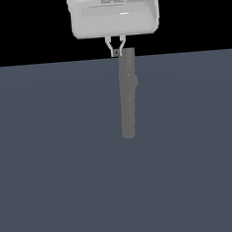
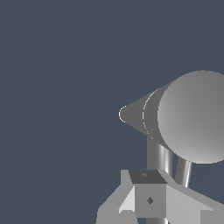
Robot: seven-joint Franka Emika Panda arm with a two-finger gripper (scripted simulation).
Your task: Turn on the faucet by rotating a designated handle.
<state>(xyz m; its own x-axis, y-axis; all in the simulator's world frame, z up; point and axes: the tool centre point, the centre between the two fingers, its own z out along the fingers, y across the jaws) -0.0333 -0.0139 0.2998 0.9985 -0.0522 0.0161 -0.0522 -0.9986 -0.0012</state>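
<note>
While poised at the faucet's capped end, ready to nudge the handle round.

Exterior view: shows the gripper hanging above the upper end of the faucet, whose long axis runs vertically up toward the hand, kinked midway, standing upright. Fingers narrowly parted, tips converging on a small piece just beside the cap, toward the exterior view's left; probably the handle, too small to confirm. Whether clamped or merely straddling cannot be told.

Wrist view: looks down the faucet end-on, with thin light rods projecting from the cap toward the fingers, one presumably the handle. Contact hidden. Judged next: a sideways sweep about the body's axis.
</note>
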